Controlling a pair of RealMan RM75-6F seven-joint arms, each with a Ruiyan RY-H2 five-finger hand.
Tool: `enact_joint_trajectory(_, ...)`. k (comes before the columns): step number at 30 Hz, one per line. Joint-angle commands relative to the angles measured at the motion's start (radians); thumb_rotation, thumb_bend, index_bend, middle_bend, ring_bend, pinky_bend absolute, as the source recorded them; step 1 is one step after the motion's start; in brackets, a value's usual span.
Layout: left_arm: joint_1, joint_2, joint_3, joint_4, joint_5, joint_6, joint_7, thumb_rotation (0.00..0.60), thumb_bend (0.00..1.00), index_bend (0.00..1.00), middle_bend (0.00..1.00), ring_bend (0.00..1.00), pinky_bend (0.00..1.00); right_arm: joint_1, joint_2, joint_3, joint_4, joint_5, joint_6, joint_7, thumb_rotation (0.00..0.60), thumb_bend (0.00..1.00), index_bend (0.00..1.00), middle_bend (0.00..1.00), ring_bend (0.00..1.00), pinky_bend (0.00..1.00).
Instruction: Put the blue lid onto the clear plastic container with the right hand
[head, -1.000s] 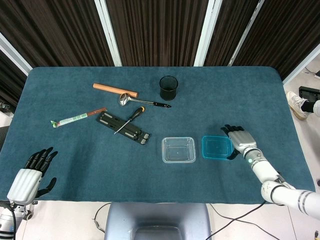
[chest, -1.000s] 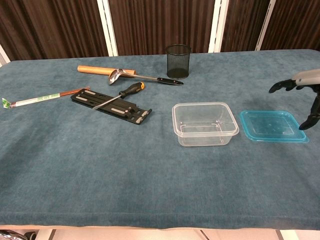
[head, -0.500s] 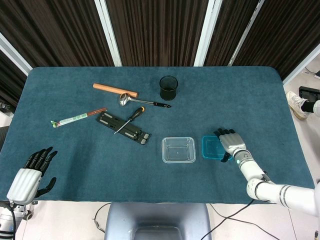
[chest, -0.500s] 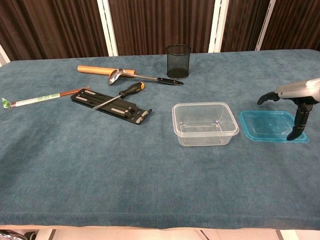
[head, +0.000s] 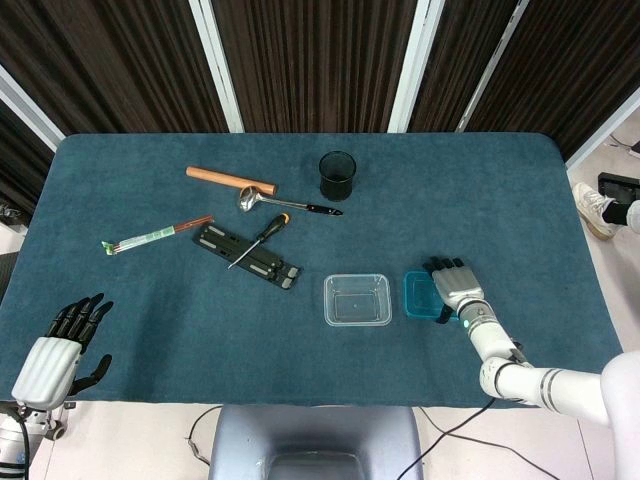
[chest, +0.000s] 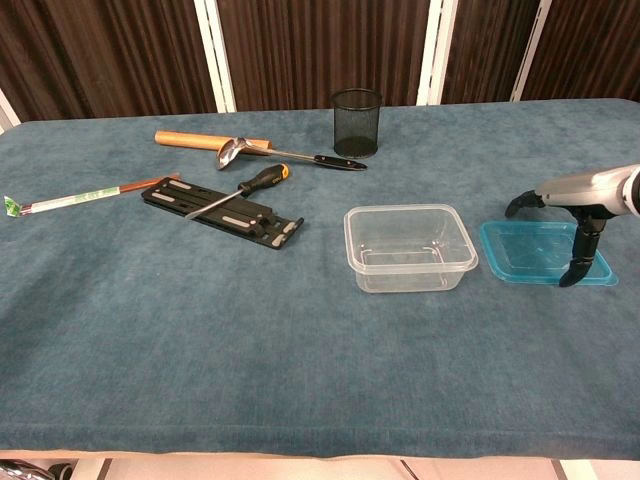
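Your right hand (head: 452, 289) has slid leftward over the blue lid (chest: 535, 250) in the last second and now covers its right half, palm down, thumb reaching to the near edge. Nothing is gripped yet: fingers apart, lid still flat on the cloth. That puts you at the grasp, with the lift and carry still ahead.

The lid lies just right of the clear plastic container (chest: 408, 246), a small gap between them. It is a thin, glossy, translucent rectangle with rounded corners and a raised rim, probably slippery against the napped teal tablecloth (head: 150, 300). The container is a thin-walled open tub. Your left hand (head: 55, 350) rests unclenched at the near-left corner.
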Motion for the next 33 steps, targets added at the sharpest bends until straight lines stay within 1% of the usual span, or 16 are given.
enact_joint_trajectory(1,0.0,0.0,0.0,0.0,0.0,0.0,0.0,0.6,0.39,0.0,0.0,0.0,0.11,0.002,-0.006,-0.002,0.004,0.003,0.004,-0.003,0.6,0.19,0.25,0.01,0.0,0.0)
enact_joint_trajectory(7,0.001,0.001,0.0,0.001,0.001,0.004,-0.003,0.6,0.39,0.0,0.0,0.0,0.11,0.006,-0.01,-0.007,0.007,0.014,0.012,-0.011,0.6,0.19,0.28,0.02,0.0,0.0)
enact_joint_trajectory(22,0.004,0.002,0.001,0.001,0.005,0.011,-0.007,0.6,0.39,0.0,0.0,0.0,0.11,0.012,-0.025,-0.018,0.016,0.044,0.021,-0.039,0.6,0.19,0.28,0.03,0.0,0.0)
enact_joint_trajectory(26,0.004,0.002,0.001,0.002,0.006,0.012,-0.01,0.6,0.39,0.0,0.0,0.0,0.11,0.013,-0.027,-0.014,0.016,0.047,0.023,-0.036,0.6,0.19,0.29,0.03,0.0,0.0)
enact_joint_trajectory(28,0.004,0.002,0.001,0.002,0.006,0.012,-0.01,0.6,0.39,0.0,0.0,0.0,0.11,0.012,-0.028,-0.014,0.016,0.047,0.025,-0.037,0.6,0.19,0.3,0.06,0.0,0.0)
enact_joint_trajectory(30,0.004,0.002,0.001,0.003,0.006,0.012,-0.01,0.6,0.39,0.0,0.0,0.0,0.11,0.013,-0.028,-0.016,0.015,0.05,0.024,-0.041,0.6,0.19,0.34,0.13,0.01,0.0)
enact_joint_trajectory(32,0.004,0.002,0.001,0.002,0.006,0.012,-0.011,0.6,0.39,0.0,0.0,0.0,0.11,0.015,-0.029,-0.017,0.014,0.054,0.024,-0.044,0.6,0.19,0.39,0.22,0.08,0.0)
enact_joint_trajectory(33,0.004,0.002,0.001,0.002,0.007,0.012,-0.01,0.6,0.39,0.0,0.0,0.0,0.11,0.015,-0.029,-0.017,0.014,0.055,0.026,-0.045,0.6,0.19,0.43,0.27,0.14,0.0)
